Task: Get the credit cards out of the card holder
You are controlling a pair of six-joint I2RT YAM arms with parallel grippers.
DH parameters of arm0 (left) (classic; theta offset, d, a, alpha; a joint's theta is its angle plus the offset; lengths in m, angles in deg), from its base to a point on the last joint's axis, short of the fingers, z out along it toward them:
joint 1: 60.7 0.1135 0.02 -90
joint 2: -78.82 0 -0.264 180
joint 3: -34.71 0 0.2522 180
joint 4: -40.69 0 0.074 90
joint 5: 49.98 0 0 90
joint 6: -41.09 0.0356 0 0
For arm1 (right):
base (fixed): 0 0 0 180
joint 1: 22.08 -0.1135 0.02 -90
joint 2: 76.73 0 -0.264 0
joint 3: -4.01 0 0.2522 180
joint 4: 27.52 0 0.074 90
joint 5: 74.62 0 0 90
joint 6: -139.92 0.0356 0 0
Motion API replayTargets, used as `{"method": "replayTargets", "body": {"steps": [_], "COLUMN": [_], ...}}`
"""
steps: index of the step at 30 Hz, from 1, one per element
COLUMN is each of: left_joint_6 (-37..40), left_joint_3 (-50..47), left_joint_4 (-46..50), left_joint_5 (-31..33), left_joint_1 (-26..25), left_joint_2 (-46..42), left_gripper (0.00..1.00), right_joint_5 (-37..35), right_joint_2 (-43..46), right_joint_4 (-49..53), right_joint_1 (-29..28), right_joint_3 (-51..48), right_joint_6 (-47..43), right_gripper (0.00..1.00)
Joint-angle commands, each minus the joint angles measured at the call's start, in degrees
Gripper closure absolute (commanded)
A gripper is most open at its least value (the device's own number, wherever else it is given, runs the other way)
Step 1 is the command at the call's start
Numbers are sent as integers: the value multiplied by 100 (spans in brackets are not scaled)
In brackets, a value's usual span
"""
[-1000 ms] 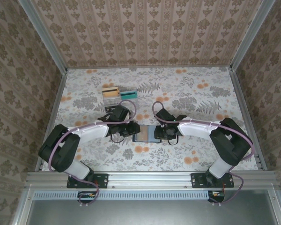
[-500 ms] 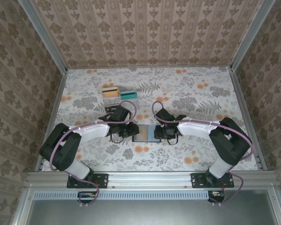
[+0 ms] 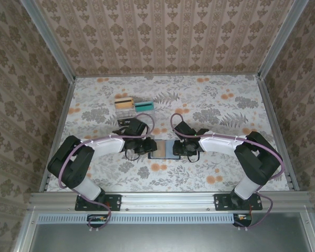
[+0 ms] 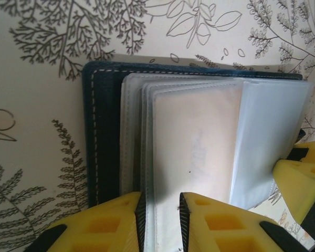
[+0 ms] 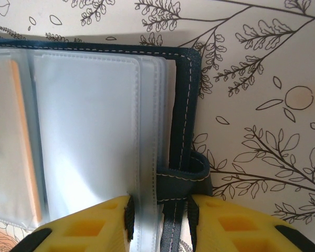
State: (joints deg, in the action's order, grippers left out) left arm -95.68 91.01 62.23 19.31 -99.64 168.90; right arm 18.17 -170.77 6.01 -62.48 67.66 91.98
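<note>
soft even light, blurred wrist foregrounds

Card holder (image 4: pixel 102 131): matt navy leather-look cover, pale stitching; inner pockets (image 5: pixel 86 136) frosted, smooth plastic.

Card holder (image 3: pixel 164 150) lies open mid-counter (image 3: pixel 226 105), nearer the near edge; compartment tray (image 3: pixel 134 106) with cards behind it, toward far-left.

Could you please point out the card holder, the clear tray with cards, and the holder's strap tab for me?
card holder (image 4: pixel 102 131), left wrist view, navy stitched cover edge.
clear tray (image 3: pixel 135 107), top external view, its middle.
strap tab (image 5: pixel 185 176), right wrist view, the loop's navy front.
</note>
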Motion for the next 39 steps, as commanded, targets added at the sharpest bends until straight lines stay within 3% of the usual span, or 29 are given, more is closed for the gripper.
{"method": "replayTargets", "body": {"steps": [1,5,9,17,23,39], "left_joint_6": [62,54,40,28,62,395], "left_joint_3": [184,215,227,201,188,350], "left_joint_4": [-79,-153,-307,-605,-644,-187], "left_joint_5": [-143,-245,-369,-625,-636,-371], "left_joint_1": [-66,-101,-122,-132,-155,-127], "left_joint_2": [143,230,258,212,172,-126], "left_gripper": [74,72,64,24,1,0], "right_joint_5": [56,58,64,68,69,-488], "right_joint_2": [-97,-107,-122,-127,-133,520], "right_joint_4": [32,20,22,10,20,579], "right_joint_1": [-20,-20,-18,-15,-16,231], "right_joint_3": [-93,-93,-104,-115,-103,-6], "right_joint_6": [65,74,83,100,100,83], "right_gripper": [65,65,65,65,65,56]}}
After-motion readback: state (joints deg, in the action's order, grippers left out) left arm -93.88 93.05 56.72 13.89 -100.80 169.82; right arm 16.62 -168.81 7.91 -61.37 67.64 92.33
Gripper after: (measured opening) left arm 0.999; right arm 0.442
